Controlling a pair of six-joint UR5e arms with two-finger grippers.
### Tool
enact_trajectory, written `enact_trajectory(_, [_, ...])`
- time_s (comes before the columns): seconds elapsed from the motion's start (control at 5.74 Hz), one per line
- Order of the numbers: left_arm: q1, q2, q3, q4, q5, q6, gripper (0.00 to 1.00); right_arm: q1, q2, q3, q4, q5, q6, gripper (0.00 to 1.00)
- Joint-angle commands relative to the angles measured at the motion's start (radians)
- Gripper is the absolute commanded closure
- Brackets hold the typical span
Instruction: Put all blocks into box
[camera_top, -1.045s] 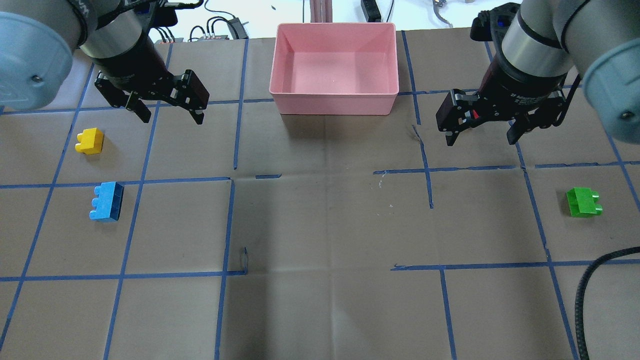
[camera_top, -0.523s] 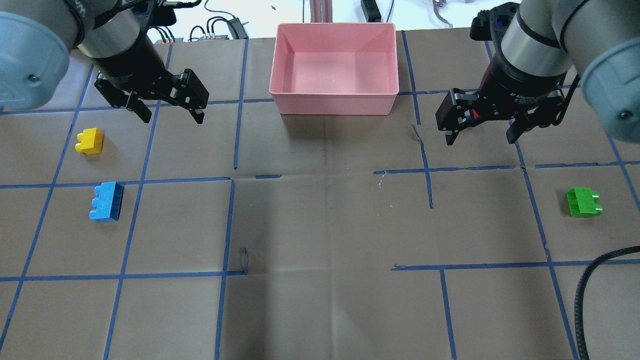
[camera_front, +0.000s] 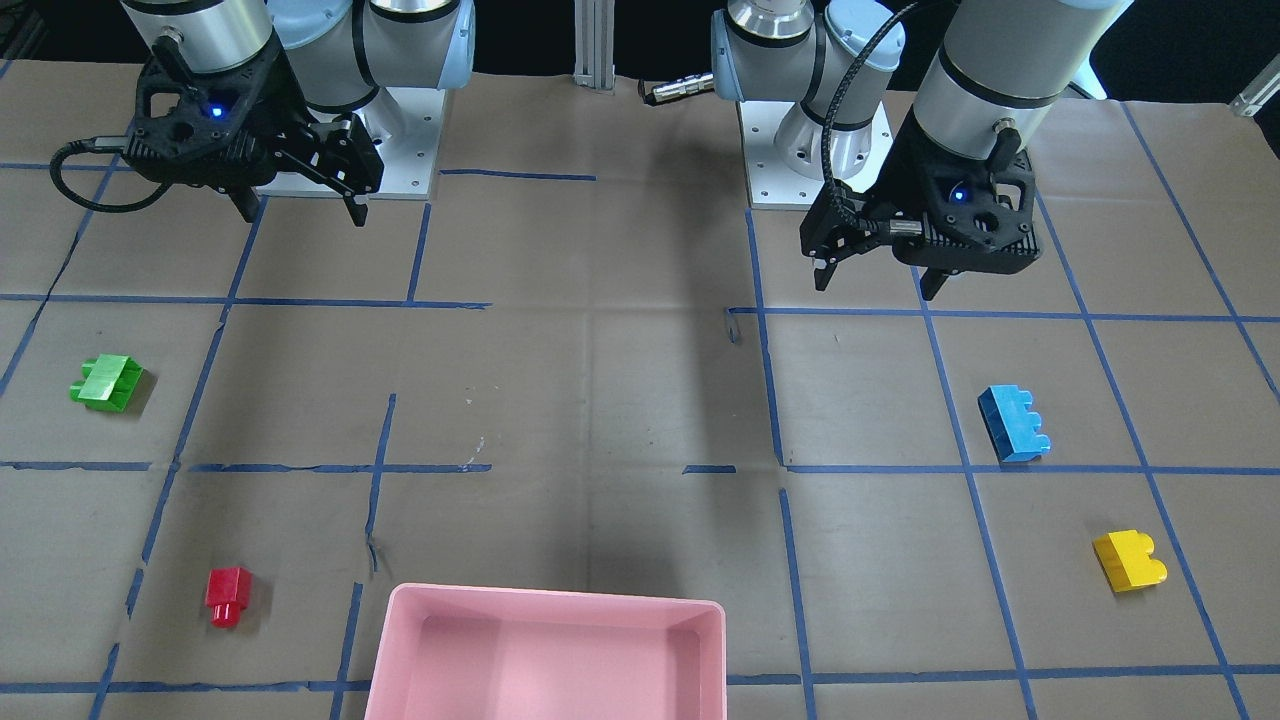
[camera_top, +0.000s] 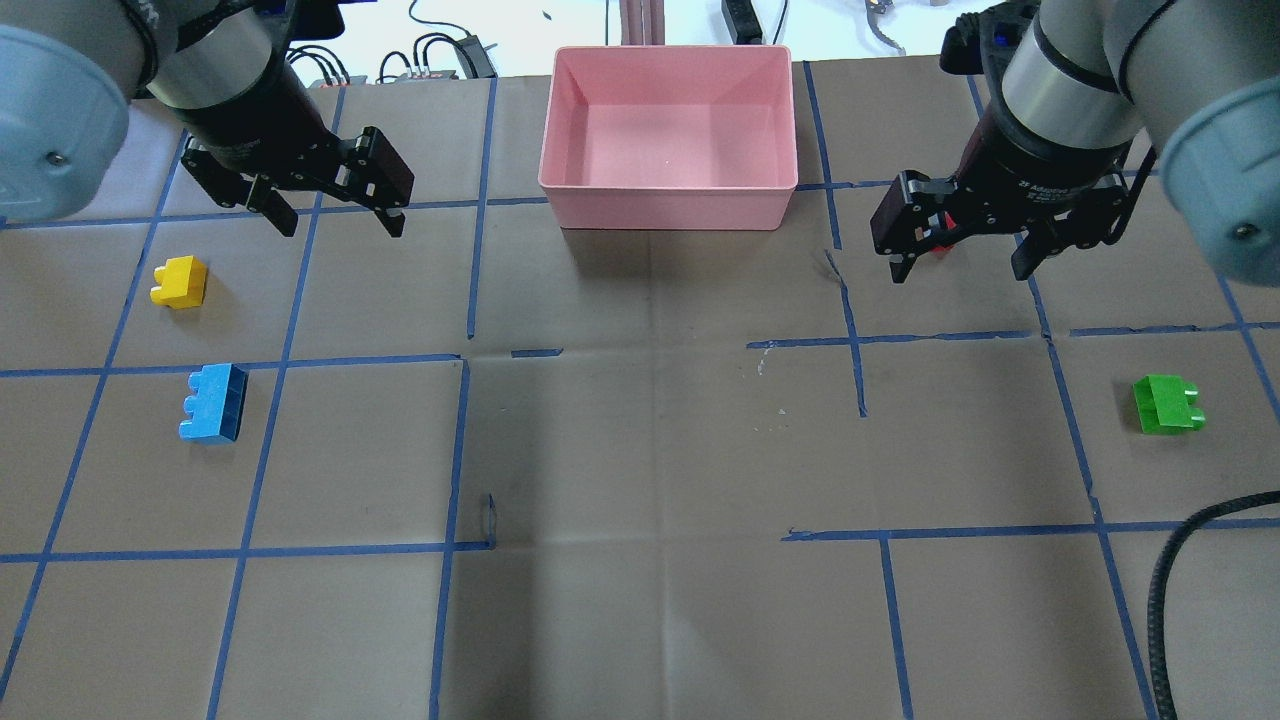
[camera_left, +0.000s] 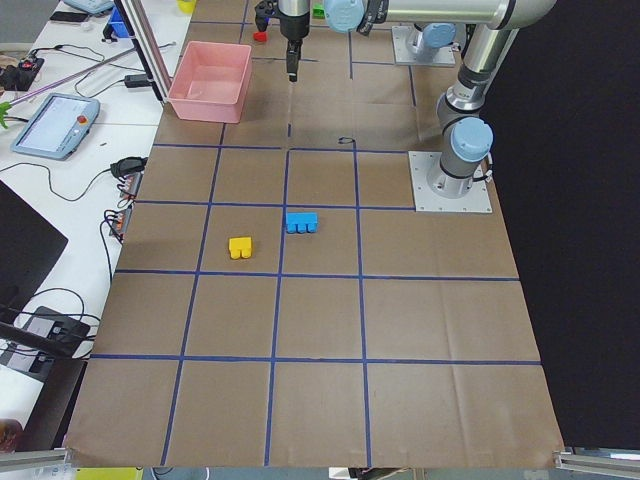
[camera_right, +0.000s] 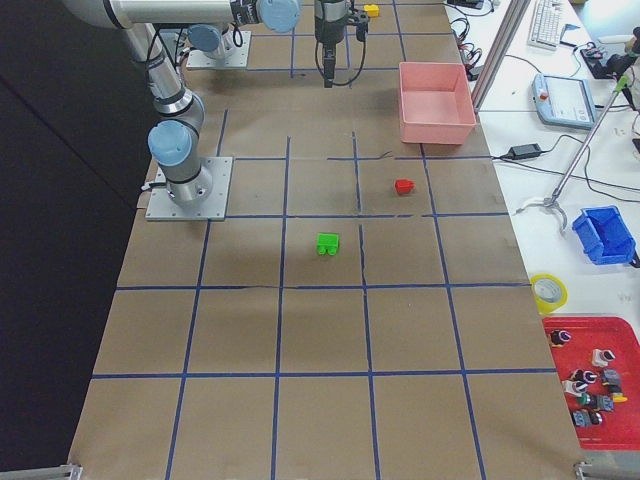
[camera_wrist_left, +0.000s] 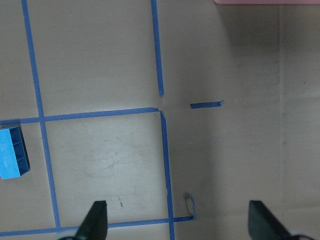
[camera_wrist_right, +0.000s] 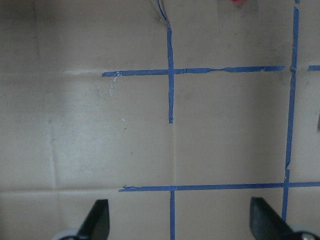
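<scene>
Both arms have crept slightly toward the far edge in the last second, and nothing else has shifted: left gripper and right gripper hang spread wide, empty, above the table. Box sits empty at far centre, probably so either arm can reach it. Yellow block and blue block lie on the left arm's side, green block and red block on the right's, so I'd guess each arm clears its own pair.
</scene>
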Motion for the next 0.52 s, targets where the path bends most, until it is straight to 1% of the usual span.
enact_trajectory(0.0, [0.002,-0.002,0.002,0.017,0.005,0.000,0.00,0.000,0.000,0.001,0.000,0.000,0.002,0.00])
enact_trajectory(0.17, [0.004,0.003,0.003,0.017,0.008,-0.001,0.00,0.000,0.000,0.001,0.000,0.000,0.002,0.00])
enact_trajectory(0.35, [0.046,0.004,0.017,0.017,0.007,-0.004,0.00,0.000,-0.001,0.006,-0.001,0.001,0.002,0.00])
